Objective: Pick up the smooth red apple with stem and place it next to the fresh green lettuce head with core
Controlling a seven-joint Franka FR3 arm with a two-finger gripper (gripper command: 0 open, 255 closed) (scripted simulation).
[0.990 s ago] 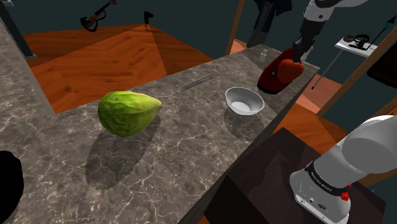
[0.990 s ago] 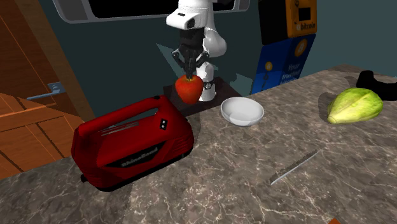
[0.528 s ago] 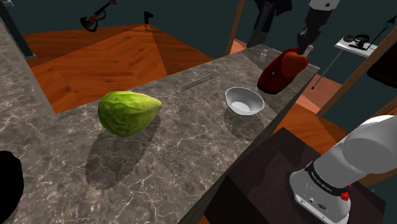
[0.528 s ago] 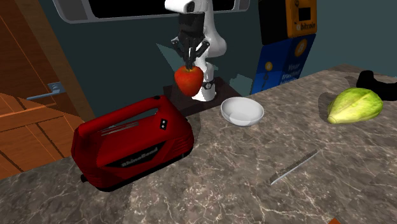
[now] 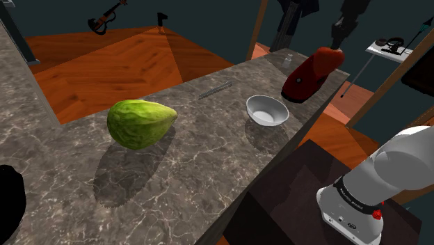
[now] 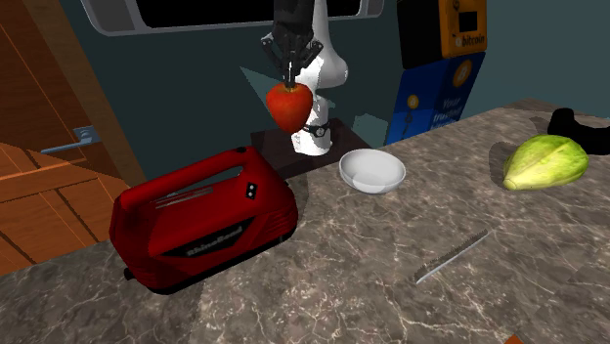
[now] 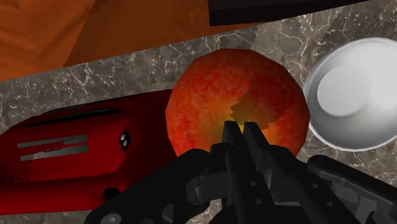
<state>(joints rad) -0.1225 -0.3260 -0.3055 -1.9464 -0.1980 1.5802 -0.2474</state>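
Observation:
The red apple [image 6: 289,106] hangs in the air above the counter, held from its top where the stem is. My black gripper [image 6: 290,80] is shut on it, fingers nearly together, as the wrist view shows the gripper [image 7: 243,130] over the apple [image 7: 216,105]. In the shoulder view the apple [image 5: 331,54] hangs just above the red toaster [image 5: 306,76]. The green lettuce head [image 5: 140,123] lies on the marble counter far off toward the shoulder view's left, also at the second exterior view's right, lettuce [image 6: 544,161].
A red toaster [image 6: 200,219] sits below the apple, a white bowl [image 6: 371,171] beside it, bowl [image 5: 267,110]. A thin grey knife [image 6: 452,255] lies on the counter between bowl and lettuce. A black object [image 5: 10,198] sits at the shoulder view's lower left. The counter [image 5: 181,167] drops to wood floor.
The gripper has risen with the apple, lifting it from beside the toaster to well above it. Nothing else moved.

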